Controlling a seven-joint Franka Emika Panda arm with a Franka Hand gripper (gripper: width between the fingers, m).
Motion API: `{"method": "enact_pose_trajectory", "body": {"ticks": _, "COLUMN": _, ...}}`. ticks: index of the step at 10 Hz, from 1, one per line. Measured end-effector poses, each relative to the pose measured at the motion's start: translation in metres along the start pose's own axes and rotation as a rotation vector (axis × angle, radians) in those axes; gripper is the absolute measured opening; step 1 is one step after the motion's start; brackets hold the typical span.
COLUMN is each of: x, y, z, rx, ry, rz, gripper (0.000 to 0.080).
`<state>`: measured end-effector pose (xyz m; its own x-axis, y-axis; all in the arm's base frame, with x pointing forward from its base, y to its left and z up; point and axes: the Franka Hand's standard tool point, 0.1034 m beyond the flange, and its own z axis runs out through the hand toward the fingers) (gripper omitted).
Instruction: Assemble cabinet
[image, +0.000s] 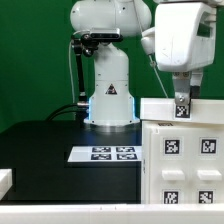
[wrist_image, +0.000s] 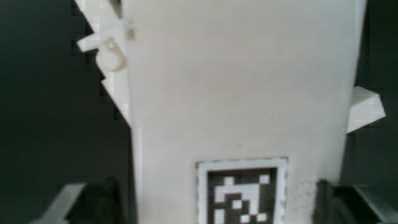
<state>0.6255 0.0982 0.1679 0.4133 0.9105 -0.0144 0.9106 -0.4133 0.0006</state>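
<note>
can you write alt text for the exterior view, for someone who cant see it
A white Franka arm's gripper reaches down to the top edge of a large white cabinet with black-and-white square tags, at the exterior view's right on a black table. A flat white marker board lies beside the cabinet, before the arm's base and a green backdrop.

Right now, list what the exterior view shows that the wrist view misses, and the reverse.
Only the exterior view shows the arm's base, the marker board on the black table, and the cabinet's four tagged panels. Only the wrist view shows small pegs on a white part's edge. Both show a white part with a tag at the gripper.
</note>
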Motion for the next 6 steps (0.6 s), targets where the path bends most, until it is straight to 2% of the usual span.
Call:
{"method": "enact_pose_trajectory", "body": {"ticks": 1, "x": -0.0003, "y": 0.0017, "z": -0.0013, "rx": -0.004, "ry": 0.002, "rz": 0.002, "gripper": 0.0433}}
{"method": "enact_pose_trajectory", "body": {"ticks": 2, "x": -0.0005, "y": 0.0035, "z": -0.0033, "rx": -0.009, "ry": 0.005, "rz": 0.003, "gripper": 0.025}}
{"method": "enact_pose_trajectory", "body": {"ticks": 3, "x": -0.0006, "y": 0.0043, "z": -0.0043, "rx": -0.011, "ry": 0.007, "rz": 0.024, "gripper": 0.0127}}
{"method": "enact_pose_trajectory", "body": {"ticks": 6, "x": -0.0048, "y": 0.0064, "z": -0.004, "rx": -0.001, "ry": 0.003, "rz": 0.072, "gripper": 0.0127}}
